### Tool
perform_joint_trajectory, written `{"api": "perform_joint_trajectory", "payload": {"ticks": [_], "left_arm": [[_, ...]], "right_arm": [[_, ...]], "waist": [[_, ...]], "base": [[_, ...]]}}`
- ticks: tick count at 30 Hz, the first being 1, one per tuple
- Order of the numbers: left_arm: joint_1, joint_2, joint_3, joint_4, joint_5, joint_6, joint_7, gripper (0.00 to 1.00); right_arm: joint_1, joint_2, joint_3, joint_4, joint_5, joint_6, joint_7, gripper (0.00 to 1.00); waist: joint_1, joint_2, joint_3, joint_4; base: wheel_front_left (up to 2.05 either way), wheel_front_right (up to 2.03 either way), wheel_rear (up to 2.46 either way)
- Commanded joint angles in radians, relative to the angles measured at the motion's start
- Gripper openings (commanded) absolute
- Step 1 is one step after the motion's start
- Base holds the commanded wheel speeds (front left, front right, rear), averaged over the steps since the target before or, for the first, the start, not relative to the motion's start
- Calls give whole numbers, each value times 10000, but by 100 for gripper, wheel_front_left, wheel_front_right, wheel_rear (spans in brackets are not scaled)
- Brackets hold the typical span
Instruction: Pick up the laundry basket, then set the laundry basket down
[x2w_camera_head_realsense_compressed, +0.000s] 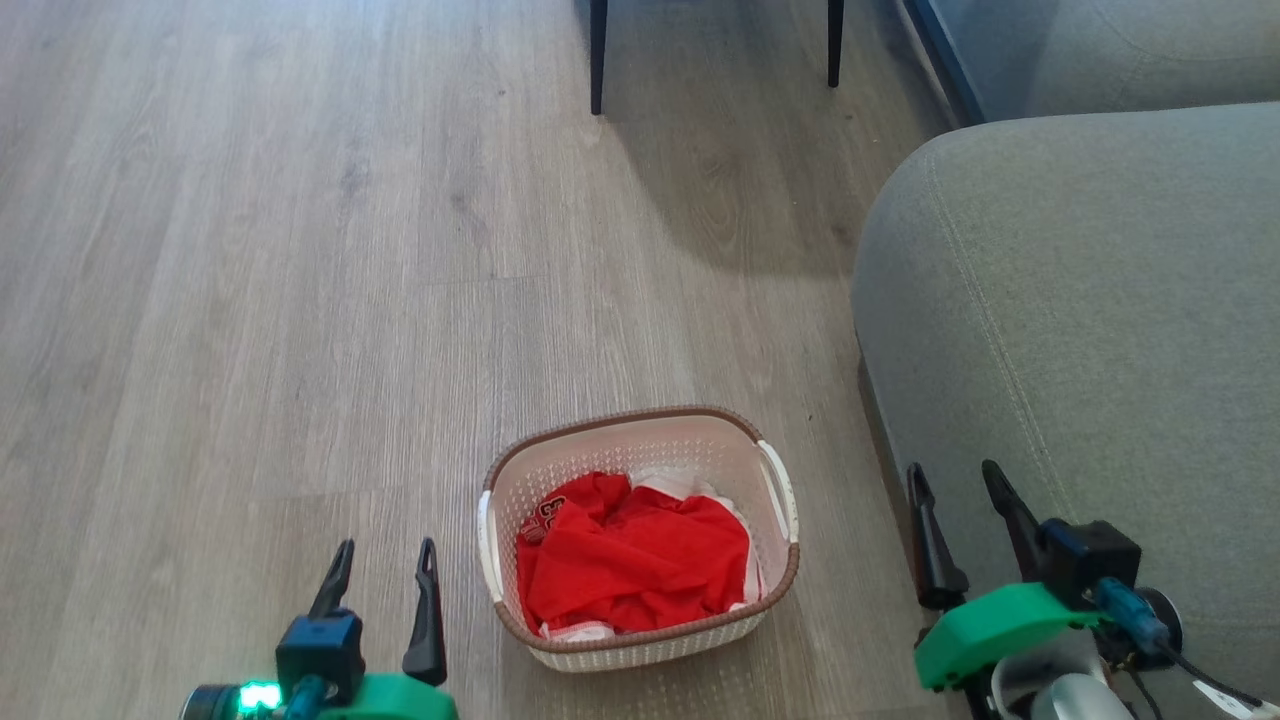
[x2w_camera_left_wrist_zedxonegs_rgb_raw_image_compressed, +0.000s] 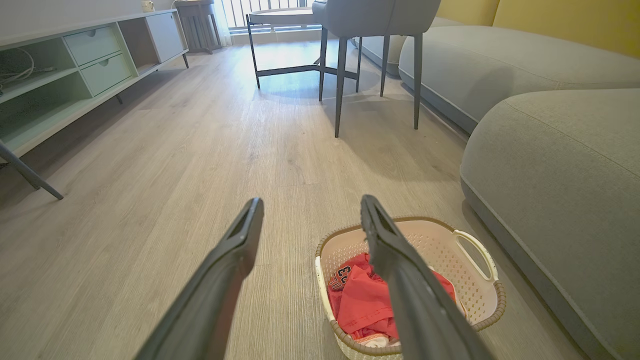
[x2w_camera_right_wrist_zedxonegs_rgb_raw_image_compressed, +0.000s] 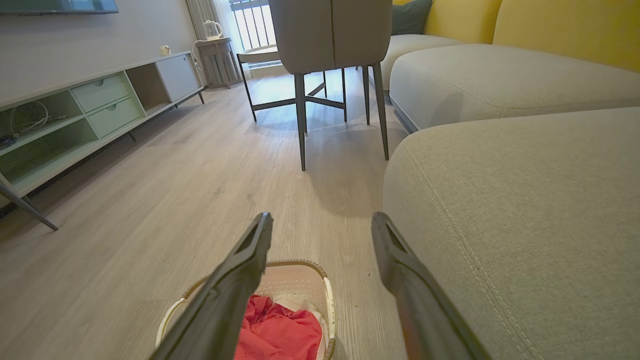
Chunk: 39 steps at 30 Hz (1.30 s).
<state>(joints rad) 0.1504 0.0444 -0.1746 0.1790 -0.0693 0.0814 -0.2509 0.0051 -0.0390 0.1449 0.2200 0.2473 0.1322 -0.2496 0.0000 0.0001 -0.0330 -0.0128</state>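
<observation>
1. Basket (x2w_camera_head_realsense_compressed: 625, 455) is sitting on the floor (x2w_camera_head_realsense_compressed: 300, 300), beside the sofa (x2w_camera_head_realsense_compressed: 1080, 320), between both grippers
2. Left gripper (x2w_camera_head_realsense_compressed: 388, 545) is hanging spread wide, left of basket, touching nothing
3. Right gripper (x2w_camera_head_realsense_compressed: 952, 468) is hanging spread too, empty, by sofa edge
4. Red cloth (x2w_camera_head_realsense_compressed: 640, 560) is lying inside; dark print (x2w_camera_head_realsense_compressed: 548, 512) is showing, too folded to read

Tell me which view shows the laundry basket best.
Head view: the whole laundry basket shows unobstructed, rim, both handles and red clothes inside. Left wrist view: a left pincer finger crosses it. Right wrist view: cut off at the bottom edge, partly behind a right pincer finger.
</observation>
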Motion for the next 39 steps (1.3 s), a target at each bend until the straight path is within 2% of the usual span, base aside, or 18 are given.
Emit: {"api": "perform_joint_trajectory", "payload": {"ticks": [1,13,20,26,39], "left_arm": [[-236,58,326,-309,41,62,-109,100],[-251,58,319,-286,-51,62,-109,100],[-531,58,223,-76,-379,23,-109,100],[-1316,58,203,284,-829,5,-109,100],[-4076,58,-119,1449,-1037,9,-109,100]], "right_arm": [[-328,-112,246,-327,-67,-15,-122,100],[-338,-112,200,-291,-125,-15,-122,100],[-642,-112,231,37,-293,-15,-122,100],[-1553,-112,239,466,-521,-15,-122,100],[-4171,-112,-81,1581,-1005,-15,-122,100]], "waist": [[0,-1,3,0],[0,-1,113,15],[0,-1,599,124],[0,-1,1706,155],[0,-1,5073,248]], "base": [[0,0,0],[0,0,0],[0,0,0],[0,0,0],[0,0,0]]}}
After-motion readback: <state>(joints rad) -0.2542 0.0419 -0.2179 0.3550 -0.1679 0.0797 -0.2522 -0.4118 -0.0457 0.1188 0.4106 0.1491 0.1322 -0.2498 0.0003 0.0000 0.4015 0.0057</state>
